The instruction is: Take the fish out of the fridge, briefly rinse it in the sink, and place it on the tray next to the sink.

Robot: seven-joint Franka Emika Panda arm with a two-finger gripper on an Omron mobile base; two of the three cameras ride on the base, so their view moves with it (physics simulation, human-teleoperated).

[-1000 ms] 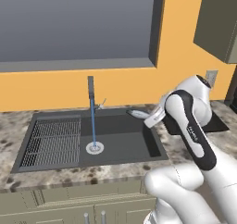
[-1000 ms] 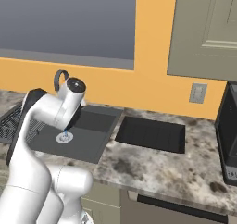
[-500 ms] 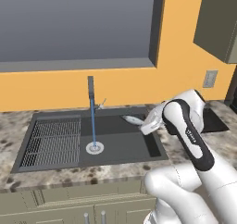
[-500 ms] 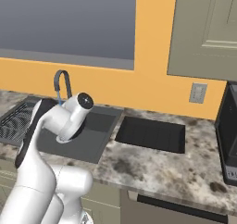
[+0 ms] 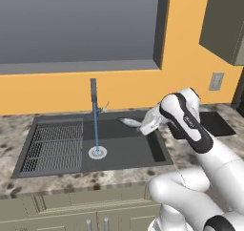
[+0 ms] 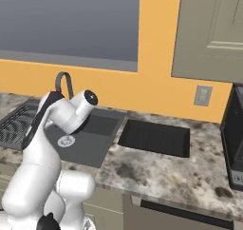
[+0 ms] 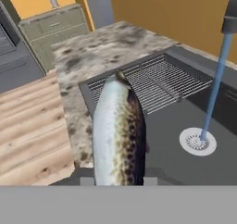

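A slender silvery, speckled fish (image 5: 128, 122) hangs over the right part of the dark sink (image 5: 57, 165), with my gripper (image 5: 142, 125) shut on its tail end. The fish is right of the faucet (image 5: 93, 89) and clear of its blue water stream (image 5: 96, 130), which falls onto the round drain (image 5: 97, 152). In the hand view the fish (image 7: 118, 135) points away between my gripper (image 7: 118, 180) jaws, above the ribbed grid (image 7: 152, 86), with the stream (image 7: 213, 98) off to one side. The black tray (image 6: 154, 138) lies on the counter right of the sink (image 6: 102, 146). The fridge is out of view.
Speckled stone counter (image 6: 156, 177) surrounds the sink and tray. A dark appliance (image 6: 235, 143) stands at the far right of the counter. An orange wall with an outlet (image 6: 203, 95) and a window (image 5: 76, 25) rises behind the sink.
The arm has swung left and down, carrying the fish from the sink's right rim out over the basin, closer to the running water. The grip has not changed.
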